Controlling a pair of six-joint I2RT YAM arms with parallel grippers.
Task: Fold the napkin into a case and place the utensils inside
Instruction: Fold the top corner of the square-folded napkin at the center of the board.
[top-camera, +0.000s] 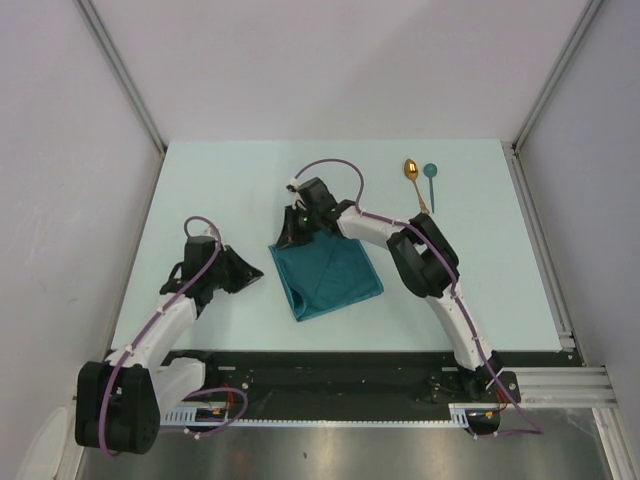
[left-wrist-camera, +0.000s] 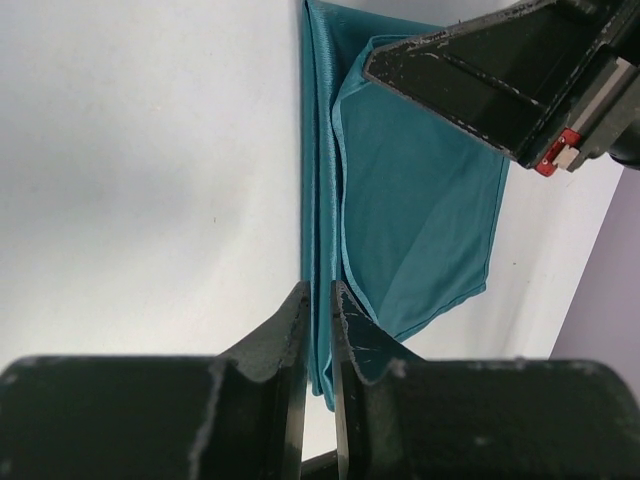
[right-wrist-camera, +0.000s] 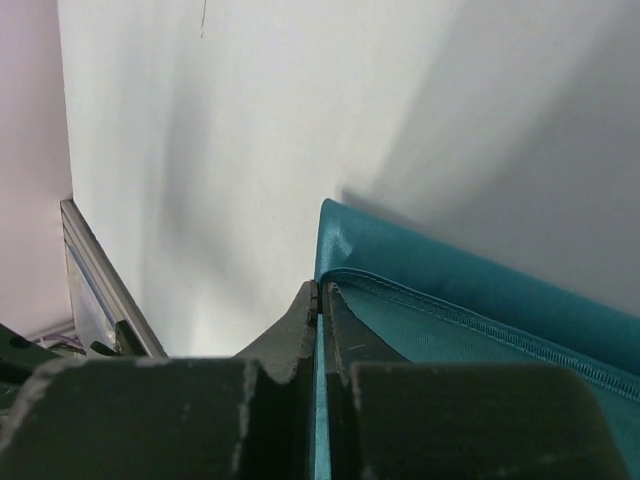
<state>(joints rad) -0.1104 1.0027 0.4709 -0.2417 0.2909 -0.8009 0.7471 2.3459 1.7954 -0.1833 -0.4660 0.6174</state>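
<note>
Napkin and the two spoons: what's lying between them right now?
In the top view, the right arm's forearm crosses between the napkin and the spoons; no loose object shows there.

Tabletop (top-camera: 230, 180), pale mint; wall panels (top-camera: 330, 60), plain white, three sides; aluminium corner posts (top-camera: 118, 70); aluminium rail (top-camera: 545, 240), right edge; black strip (top-camera: 330, 365), near edge; light soft, even.

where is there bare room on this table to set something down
Free: the far-left table, between its left edge and the right gripper; and the right side, between the right arm and the rail, nearer than the gold spoon and teal spoon. Crowded: the middle, where the left gripper and the right one both clamp the napkin.
</note>
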